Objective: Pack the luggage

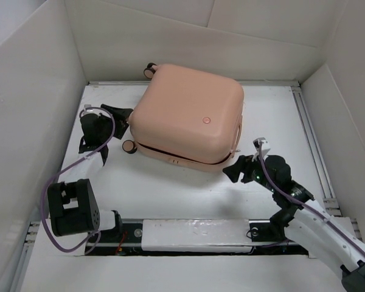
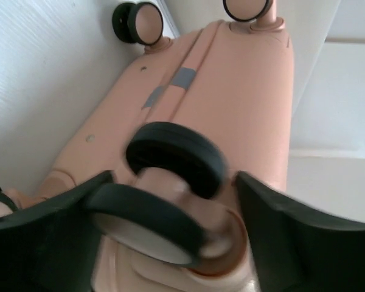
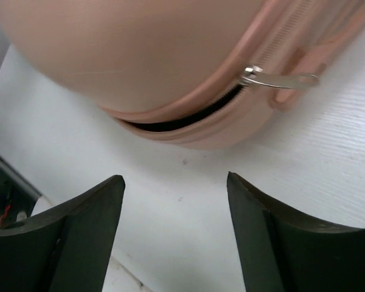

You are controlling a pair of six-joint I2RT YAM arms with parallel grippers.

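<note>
Peach-pink luggage (image 1: pixel 188 115) lies flat from above, left gripper (image 1: pixel 120 121) at its left side, right gripper (image 1: pixel 234 167) off its near-right corner; left wrist: jaws spread, straddling a wheel (image 2: pixel 173 161) unpinched; right wrist: jaws wide, empty, zipper pull (image 3: pixel 280 79) just ahead on the gaping seam (image 3: pixel 182 118).

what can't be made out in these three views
Suitcase contents: every view, shell closed over them; right wrist view shows only a dark slit by the zip pull.
Wheel between the fingers of the left hand: left wrist view, blurred, too close.
Right arm base: top view, cut by the corner.
</note>
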